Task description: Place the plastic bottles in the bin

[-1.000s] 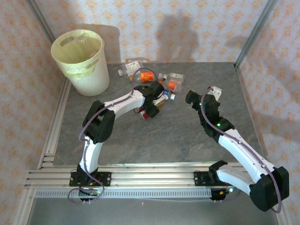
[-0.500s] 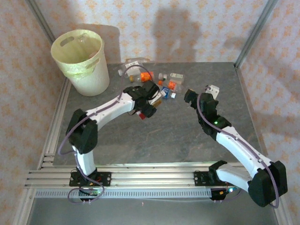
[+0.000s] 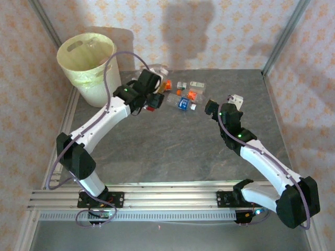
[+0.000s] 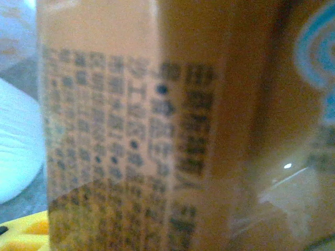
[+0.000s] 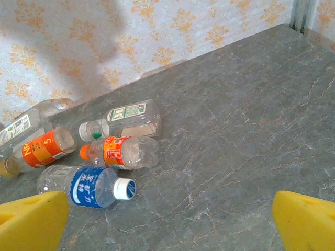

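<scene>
Cream-white and lined with a pale green bag, the bin (image 3: pixel 99 89) stands at the far left corner of the grey table (image 3: pixel 172 151). The left arm rises from its base at the near edge and bends at an elbow out to the left. From there it stretches long and almost straight up and to the right. The left gripper (image 3: pixel 153 100) sits just right of the bin, at the left end of the scattered bottles. It is clenched on a held bottle (image 4: pixel 157 130). In its wrist view the orange-brown label, with rows of dark print, lies blurred right against the lens. A bit of yellow pad (image 4: pixel 21 235) shows at the lower left. This bottle is well off the table.

Further right, loose bottles lie on their sides near the back wall: an orange bottle (image 5: pixel 44 149), a green-labelled bottle (image 5: pixel 128 115), an orange-capped bottle (image 5: pixel 123 151) and a blue bottle (image 5: pixel 86 187).

The right arm folds back to an elbow at the near right corner. Its forearm then runs up and left. The right gripper (image 3: pixel 210 109) points at the loose bottles, near them but apart. Its jaws are spread wide, with yellow fingertips (image 5: pixel 31 219) at both lower corners of its view and bare table between them.
</scene>
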Controlling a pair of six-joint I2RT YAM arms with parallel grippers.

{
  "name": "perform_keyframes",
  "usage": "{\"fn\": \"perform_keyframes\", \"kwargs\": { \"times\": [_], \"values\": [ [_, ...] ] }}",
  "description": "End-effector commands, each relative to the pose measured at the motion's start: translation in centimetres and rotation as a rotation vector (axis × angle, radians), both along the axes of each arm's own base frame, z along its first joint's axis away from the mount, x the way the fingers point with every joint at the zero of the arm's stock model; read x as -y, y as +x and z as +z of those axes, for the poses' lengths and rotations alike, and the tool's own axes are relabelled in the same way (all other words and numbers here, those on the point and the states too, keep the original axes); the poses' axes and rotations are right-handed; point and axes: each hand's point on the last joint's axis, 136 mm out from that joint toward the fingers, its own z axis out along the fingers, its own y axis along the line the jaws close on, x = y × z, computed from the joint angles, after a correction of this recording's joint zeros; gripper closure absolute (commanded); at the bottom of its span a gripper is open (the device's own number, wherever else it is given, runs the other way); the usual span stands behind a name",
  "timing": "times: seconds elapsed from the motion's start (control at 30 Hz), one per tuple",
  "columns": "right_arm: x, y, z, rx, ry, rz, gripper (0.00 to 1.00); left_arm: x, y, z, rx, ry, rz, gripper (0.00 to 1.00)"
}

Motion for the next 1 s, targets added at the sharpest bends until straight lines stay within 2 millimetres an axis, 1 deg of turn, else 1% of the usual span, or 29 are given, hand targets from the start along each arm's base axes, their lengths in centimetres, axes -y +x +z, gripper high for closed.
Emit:
{"fn": "perform_keyframes", "kwargs": {
  "times": [0.0,0.1,0.2,0.23,0.3,0.4,0.53,0.7,0.77,0.87,0.9,0.93,0.97],
  "values": [
    [0.8,-0.1,2.2,0.050,-0.003,-0.030,0.00,-3.0,2.5,6.1,0.186,-0.069,0.181,0.50],
    [1.2,-0.5,2.3,0.055,-0.006,-0.043,0.00,-6.0,3.9,8.7,0.278,-0.060,0.307,0.50],
    [1.7,-1.1,2.5,0.059,-0.009,-0.054,0.00,-9.4,4.8,11.5,0.367,-0.045,0.434,0.50],
    [1.8,-1.3,2.6,0.060,-0.012,-0.055,0.00,-10.2,5.0,12.2,0.386,-0.053,0.459,0.50],
    [2.0,-1.6,2.6,0.061,-0.022,-0.061,0.00,-12.2,5.7,13.4,0.416,-0.071,0.510,0.50],
    [2.4,-2.0,2.8,0.064,-0.029,-0.067,0.00,-14.6,6.5,14.9,0.453,-0.066,0.545,0.50],
    [2.5,-2.3,2.6,0.065,-0.022,-0.070,0.00,-18.2,7.2,17.0,0.519,0.027,0.617,0.49],
    [2.5,-2.4,2.3,0.059,-0.011,-0.071,0.00,-23.1,8.4,18.2,0.552,0.068,0.705,0.49],
    [2.5,-2.4,2.2,0.058,-0.008,-0.071,0.00,-24.6,8.9,18.3,0.553,0.088,0.721,0.49],
    [2.5,-2.4,2.2,0.058,-0.010,-0.073,0.00,-26.9,9.7,18.0,0.530,0.151,0.730,0.48],
    [2.6,-2.4,2.1,0.056,-0.011,-0.075,0.00,-27.6,10.1,17.7,0.518,0.157,0.731,0.48],
    [2.6,-2.4,2.1,0.056,-0.011,-0.075,0.00,-28.2,10.0,17.8,0.511,0.156,0.731,0.48],
    [2.6,-2.4,2.1,0.054,-0.013,-0.074,0.00,-29.0,10.9,16.6,0.480,0.168,0.736,0.47]
  ]
}}
